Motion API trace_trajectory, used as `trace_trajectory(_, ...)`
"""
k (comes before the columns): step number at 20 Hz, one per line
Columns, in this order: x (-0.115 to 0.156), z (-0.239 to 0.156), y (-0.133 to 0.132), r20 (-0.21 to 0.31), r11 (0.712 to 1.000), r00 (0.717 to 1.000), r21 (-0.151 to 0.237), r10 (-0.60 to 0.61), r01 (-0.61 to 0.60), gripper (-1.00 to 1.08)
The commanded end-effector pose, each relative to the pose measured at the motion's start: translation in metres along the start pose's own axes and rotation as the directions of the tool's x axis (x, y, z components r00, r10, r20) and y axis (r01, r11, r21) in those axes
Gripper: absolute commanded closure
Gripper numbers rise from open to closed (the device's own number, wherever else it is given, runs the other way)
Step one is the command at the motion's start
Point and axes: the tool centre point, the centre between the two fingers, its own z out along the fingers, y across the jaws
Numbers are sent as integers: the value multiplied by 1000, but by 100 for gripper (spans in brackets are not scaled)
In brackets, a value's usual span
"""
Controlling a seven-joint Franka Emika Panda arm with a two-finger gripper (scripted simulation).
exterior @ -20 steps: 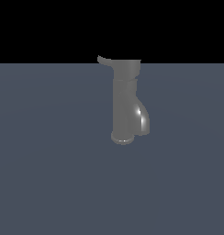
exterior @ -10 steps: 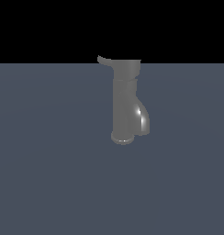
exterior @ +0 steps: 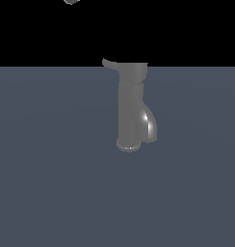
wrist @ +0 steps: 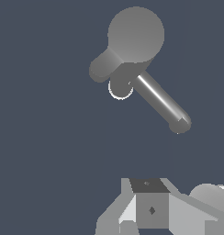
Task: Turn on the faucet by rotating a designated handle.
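Grey faucet; the exterior view barely shows the pincer, opening unclear, well apart.

Gripper high overhead, facing straight down, jaws' spread unclear.

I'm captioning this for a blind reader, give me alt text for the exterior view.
A grey upright faucet stands on a dark blue-grey floor, its handle pointing to the exterior view's left and its spout to the right. A small bit of the gripper shows at the top edge.
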Motion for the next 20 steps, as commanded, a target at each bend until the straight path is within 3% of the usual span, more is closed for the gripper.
trace_trajectory(1, 9, 8, -10, 1, 998, 998, 0, 60, -60, 108)
trace_trajectory(11, 49, 39, -42, 4, 957, 957, -3, 289, -289, 108)
trace_trajectory(20, 93, 68, -63, 4, 873, 873, -7, 487, -487, 108)
